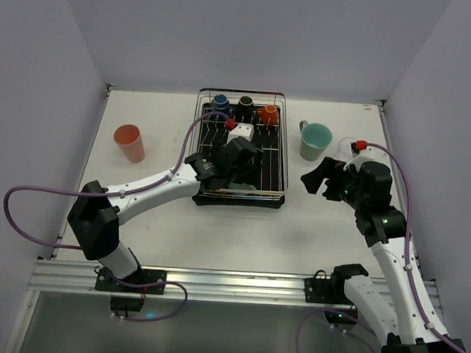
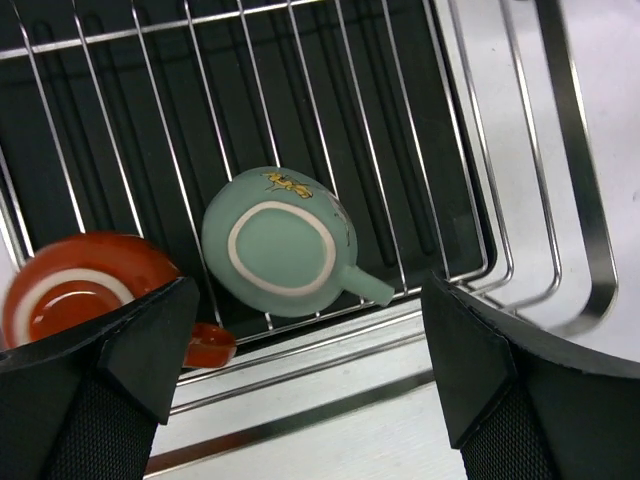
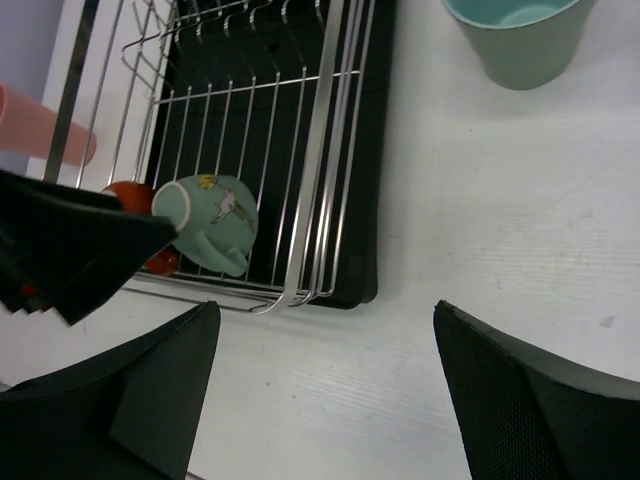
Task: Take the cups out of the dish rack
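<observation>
Dish rack (image 1: 284, 159) sat mid-tabletop toward the far side, chrome wire over a black tray. Three cups sat in a row at its far end: blue cup (image 1: 220, 102), black cup (image 1: 245, 104), orange cup (image 1: 269, 113); couldn't tell which way up they were. At the near end two more lay bottom-up on the wires. One was a teal cup (image 2: 283, 245) with a small print on its side, handle pointing toward the rack's near rail. The other was a red cup (image 2: 70, 295) just beside it, partly hidden behind one finger in the left wrist view.

Two coloured cups were off the rack, both upright on the tabletop (image 1: 240, 232): tall green cup (image 1: 315, 141) just right of the rack, salmon-pink cup (image 1: 130, 142) well off to its left.

Left gripper (image 2: 307, 300) hung over the rack's near end, jaws spread wide, holding nothing. Teal cup showed below, framed between the two fingers, no contact visible.

Right gripper (image 3: 326, 305) was over bare tabletop off the rack's near right corner, near the green cup but apart from it. Jaws wide apart, nothing in them.
</observation>
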Robot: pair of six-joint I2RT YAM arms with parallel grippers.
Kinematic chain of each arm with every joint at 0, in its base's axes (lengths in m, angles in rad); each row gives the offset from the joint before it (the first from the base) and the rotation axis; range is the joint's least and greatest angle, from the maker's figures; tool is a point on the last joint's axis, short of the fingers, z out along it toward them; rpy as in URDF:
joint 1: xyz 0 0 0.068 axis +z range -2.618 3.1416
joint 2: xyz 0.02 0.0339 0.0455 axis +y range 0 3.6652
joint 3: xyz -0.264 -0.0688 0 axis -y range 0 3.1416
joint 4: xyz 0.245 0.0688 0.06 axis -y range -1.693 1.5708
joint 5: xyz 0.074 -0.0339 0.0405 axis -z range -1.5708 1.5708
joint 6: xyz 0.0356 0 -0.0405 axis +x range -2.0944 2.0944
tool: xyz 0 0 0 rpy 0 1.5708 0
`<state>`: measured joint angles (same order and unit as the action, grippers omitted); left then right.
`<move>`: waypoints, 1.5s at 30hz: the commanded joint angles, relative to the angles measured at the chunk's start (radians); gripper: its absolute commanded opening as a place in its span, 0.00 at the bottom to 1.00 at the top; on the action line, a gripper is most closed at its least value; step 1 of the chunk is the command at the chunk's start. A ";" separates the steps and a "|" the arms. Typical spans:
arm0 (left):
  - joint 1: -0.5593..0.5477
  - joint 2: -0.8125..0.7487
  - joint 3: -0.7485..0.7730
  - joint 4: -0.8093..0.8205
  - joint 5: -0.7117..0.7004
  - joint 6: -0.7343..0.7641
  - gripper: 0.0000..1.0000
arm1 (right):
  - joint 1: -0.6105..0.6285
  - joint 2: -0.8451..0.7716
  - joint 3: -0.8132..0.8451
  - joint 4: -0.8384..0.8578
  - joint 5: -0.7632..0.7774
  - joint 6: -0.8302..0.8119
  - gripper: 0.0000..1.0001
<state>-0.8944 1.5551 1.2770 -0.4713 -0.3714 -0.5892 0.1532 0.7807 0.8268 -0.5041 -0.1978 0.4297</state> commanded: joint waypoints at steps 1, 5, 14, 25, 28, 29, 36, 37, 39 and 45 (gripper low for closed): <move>-0.015 0.068 0.085 -0.064 -0.101 -0.188 1.00 | 0.029 -0.052 -0.040 0.079 -0.121 0.027 0.90; -0.017 0.143 0.105 -0.082 -0.155 -0.276 1.00 | 0.042 -0.121 -0.093 0.131 -0.186 0.047 0.90; -0.029 0.272 0.168 -0.174 -0.213 -0.420 1.00 | 0.048 -0.207 -0.117 0.128 -0.282 0.057 0.91; -0.037 0.350 0.219 -0.201 -0.274 -0.434 1.00 | 0.049 -0.227 -0.129 0.134 -0.330 0.058 0.91; -0.037 0.349 0.214 -0.199 -0.305 -0.422 1.00 | 0.052 -0.222 -0.132 0.136 -0.333 0.058 0.91; -0.037 0.350 0.211 -0.190 -0.307 -0.416 1.00 | 0.052 -0.221 -0.130 0.137 -0.333 0.058 0.91; -0.037 0.410 0.222 -0.190 -0.324 -0.370 1.00 | 0.054 -0.219 -0.124 0.131 -0.334 0.063 0.91; -0.037 0.414 0.222 -0.188 -0.324 -0.368 1.00 | 0.055 -0.221 -0.124 0.131 -0.338 0.063 0.91; -0.037 0.416 0.214 -0.176 -0.331 -0.362 1.00 | 0.055 -0.219 -0.124 0.130 -0.341 0.063 0.91; -0.037 0.369 0.150 -0.072 -0.333 -0.313 0.69 | 0.055 -0.215 -0.120 0.128 -0.359 0.067 0.91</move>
<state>-0.9539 1.9022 1.4788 -0.6514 -0.6029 -0.9176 0.2050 0.5625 0.7002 -0.3954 -0.5201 0.4786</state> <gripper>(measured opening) 0.753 0.907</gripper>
